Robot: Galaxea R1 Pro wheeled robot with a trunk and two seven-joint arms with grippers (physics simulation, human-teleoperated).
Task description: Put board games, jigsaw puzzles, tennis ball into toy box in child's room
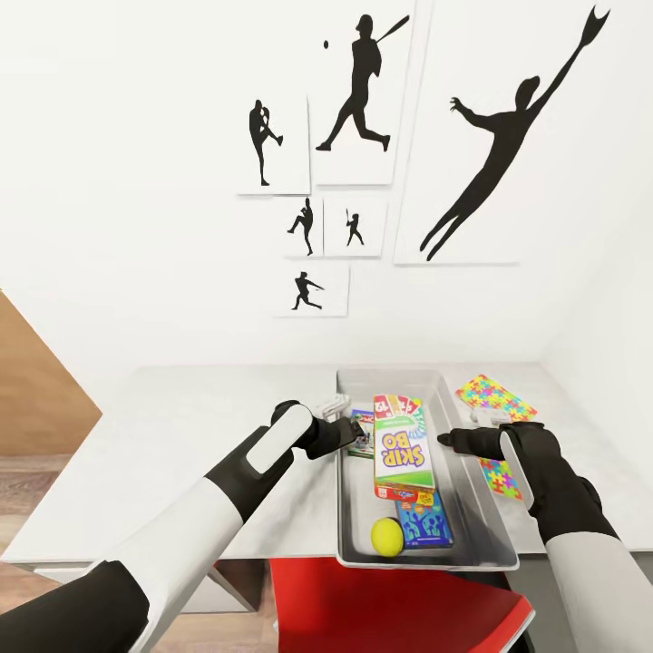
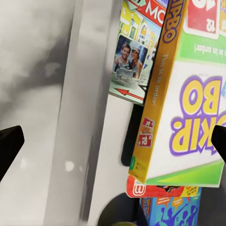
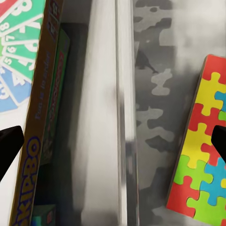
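Status: the toy box (image 1: 503, 535) sits on the bench (image 1: 181, 426) with three board games already in it. The Skip-Bo box (image 1: 401, 449) is on top, the Monopoly box (image 2: 136, 52) lies under it at the left wall, and the small blue game (image 1: 424, 524) is at the near end. The tennis ball (image 1: 386, 536) is in the near corner of the toy box, beside the blue game.

Both jigsaw puzzles are still out on the bench, right of the bin: the far puzzle (image 1: 494, 399) and the near puzzle (image 1: 501, 478), which lies just beside the bin's right wall.

Our left claw (image 1: 349, 433) is released, jaws spread across the bin's left rim, grasping nothing. Our right claw (image 1: 451, 441) is also released and empty, hovering over the right rim; in its wrist view one fingertip (image 3: 220, 141) hangs over the near puzzle (image 3: 205, 146).

The step in hand looks like picking up the near puzzle. Our notes for doing it cleanly:
- It's thin and flat on the bench, so a top-down pinch will likely skid. Better to shift right off the rim, come low and catch one edge.
- If an edge grip fails, we could slide it towards the bench edge.
- Lift clear of the rim before swinging over, then release it flat on the Skip-Bo box.
- Keep the left arm back so we don't nudge the bin.
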